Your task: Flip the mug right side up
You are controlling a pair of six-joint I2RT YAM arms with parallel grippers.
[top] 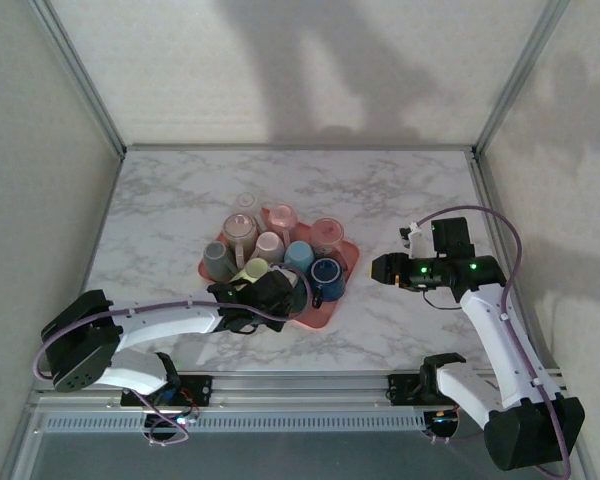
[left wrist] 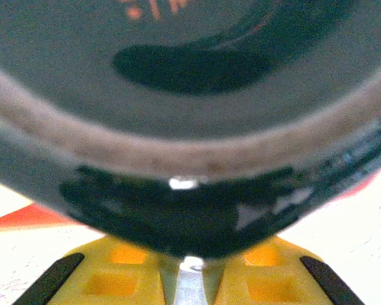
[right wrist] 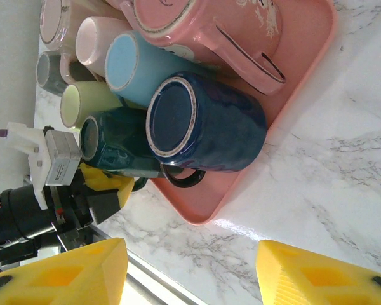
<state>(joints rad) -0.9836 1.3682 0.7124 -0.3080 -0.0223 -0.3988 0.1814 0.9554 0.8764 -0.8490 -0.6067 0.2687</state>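
Left claw (left wrist: 190,270) pinches the dark teal mug (right wrist: 114,149) at the pink tray's (right wrist: 305,57) near edge. Right claw (right wrist: 190,260) hangs released over the counter (right wrist: 343,159), right of the tray.

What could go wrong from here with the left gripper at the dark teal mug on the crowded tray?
The dark teal mug is crowded by the navy mug and pale green mug; lifting it may knock them.
It sits at the near edge of the pink tray; a pull might tip it off or shift the tray.
It hides the fingertips of the left gripper in the wrist view; a poor grip could slip.
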